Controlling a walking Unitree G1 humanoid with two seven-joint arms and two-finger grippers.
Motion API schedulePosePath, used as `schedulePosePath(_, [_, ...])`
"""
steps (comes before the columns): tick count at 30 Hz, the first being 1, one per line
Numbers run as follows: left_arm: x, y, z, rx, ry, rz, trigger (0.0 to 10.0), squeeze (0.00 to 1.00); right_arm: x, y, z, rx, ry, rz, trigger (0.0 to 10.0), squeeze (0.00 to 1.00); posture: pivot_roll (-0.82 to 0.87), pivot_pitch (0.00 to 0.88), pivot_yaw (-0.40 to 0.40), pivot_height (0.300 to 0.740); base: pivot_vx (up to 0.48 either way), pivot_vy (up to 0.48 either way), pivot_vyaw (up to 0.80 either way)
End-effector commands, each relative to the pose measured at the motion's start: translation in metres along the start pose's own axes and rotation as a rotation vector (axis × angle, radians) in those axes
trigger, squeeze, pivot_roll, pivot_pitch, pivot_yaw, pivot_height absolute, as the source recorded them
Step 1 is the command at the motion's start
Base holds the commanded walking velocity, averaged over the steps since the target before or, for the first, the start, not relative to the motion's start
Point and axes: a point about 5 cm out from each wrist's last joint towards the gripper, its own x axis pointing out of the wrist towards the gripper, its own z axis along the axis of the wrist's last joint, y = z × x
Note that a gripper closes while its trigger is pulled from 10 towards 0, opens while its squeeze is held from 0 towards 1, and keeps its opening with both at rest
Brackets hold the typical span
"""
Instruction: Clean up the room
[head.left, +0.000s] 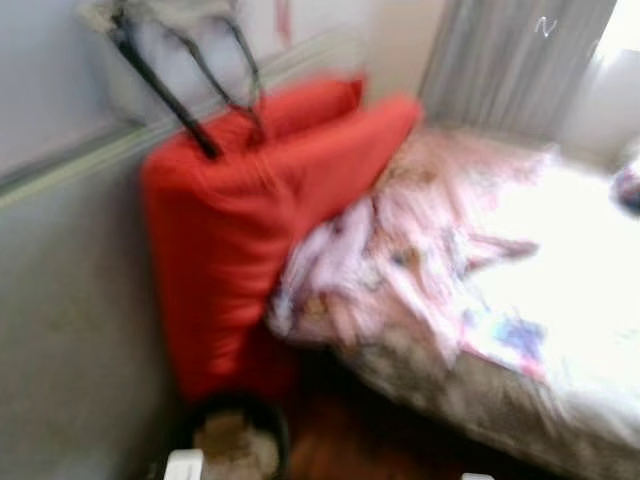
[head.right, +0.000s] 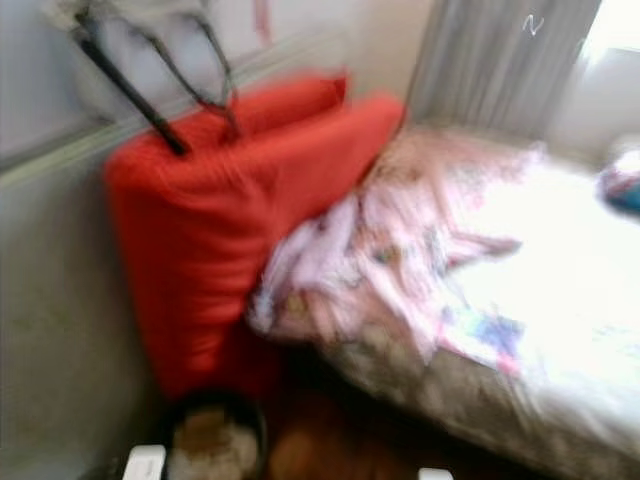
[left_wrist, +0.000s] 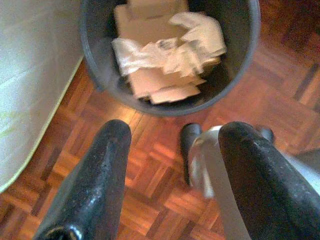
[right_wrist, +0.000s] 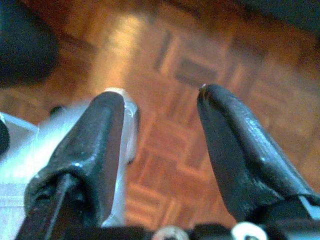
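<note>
Both arms hung low over the wood parquet floor (left_wrist: 150, 200). The left gripper (left_wrist: 172, 150) pointed down at the floor just short of a dark round bin (left_wrist: 95, 60), its two black fingers spread with nothing between them. The right gripper (right_wrist: 162, 125) likewise hovered above the parquet, fingers parted and empty. The bin stood against the pale wall (head.left: 70, 330) and held crumpled white paper and flat brown cardboard pieces (their number could not be counted). In the head views, which were blurred, the same bin sat at the foot of a large red cushion (head.left: 240, 220) leaning upright against the wall. Beside the cushion lay one bed (head.left: 560, 300) with a rumpled pink patterned blanket (head.left: 400, 260) heaped at its near end. Grey curtains (head.left: 510, 60) hung behind the bed. Dark thin straps (head.left: 160, 85) hung over the cushion's top; what they belonged to was unclear.
</note>
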Motion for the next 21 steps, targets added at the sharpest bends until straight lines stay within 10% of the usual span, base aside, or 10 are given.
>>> schedulePosePath(1, [0.0004, -0.0047, 0.0001, -0.002, 0.005, -0.01, 10.0, 0.0, -0.0012, -0.0072, 0.0019, -0.007, -0.007, -0.02, 10.0, 0.0, 0.05, 0.0, -0.041, 0.74, 0.0, -0.319, 0.0])
schedulePosePath(21, [0.0008, -0.0043, 0.0019, 0.008, 0.005, -0.017, 10.0, 0.0, -0.0006, -0.0062, 0.0047, -0.023, -0.019, -0.017, 10.0, 0.0, 0.03, 0.0, -0.025, 0.74, 0.0, -0.318, 0.0])
